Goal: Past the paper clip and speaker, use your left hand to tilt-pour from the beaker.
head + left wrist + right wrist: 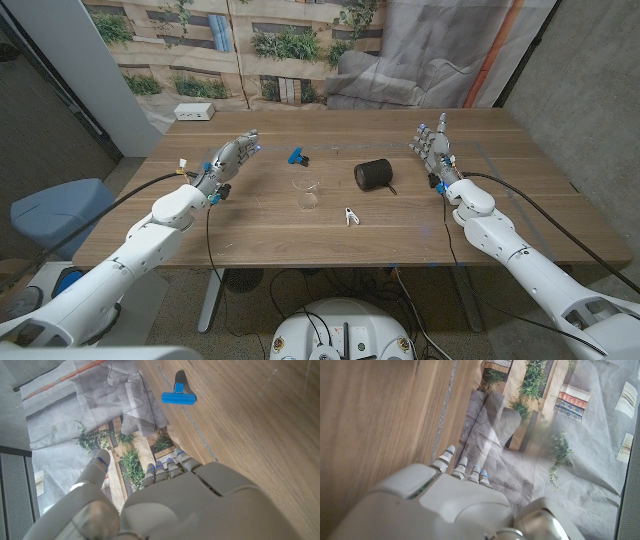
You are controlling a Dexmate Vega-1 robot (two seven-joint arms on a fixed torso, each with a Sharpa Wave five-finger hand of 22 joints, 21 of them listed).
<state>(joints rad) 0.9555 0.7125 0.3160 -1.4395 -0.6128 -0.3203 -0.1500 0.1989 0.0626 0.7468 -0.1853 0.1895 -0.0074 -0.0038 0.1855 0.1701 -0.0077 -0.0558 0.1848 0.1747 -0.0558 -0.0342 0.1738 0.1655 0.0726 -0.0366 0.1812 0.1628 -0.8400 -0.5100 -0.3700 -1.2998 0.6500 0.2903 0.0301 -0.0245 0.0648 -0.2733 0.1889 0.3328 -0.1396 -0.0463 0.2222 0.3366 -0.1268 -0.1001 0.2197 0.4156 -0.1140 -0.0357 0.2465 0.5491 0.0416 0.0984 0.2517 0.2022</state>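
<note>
A clear glass beaker point(307, 192) stands upright near the middle of the wooden table point(250, 230). My left hand point(229, 160) hovers to its left, fingers apart and holding nothing, a short way from the glass. A small white paper clip point(349, 215) lies in front and to the right of the beaker. A black cylindrical speaker point(374, 174) lies on its side to the beaker's right. My right hand point(434, 146) is raised at the right of the table, fingers spread and empty. My left hand point(165, 505) and my right hand point(455, 505) appear from behind in their wrist views.
A blue clip point(297, 156) lies behind the beaker, also visible as the blue clip point(178, 396) in the left wrist view. A white power strip point(193, 112) sits at the far left corner. A printed backdrop hangs behind the table.
</note>
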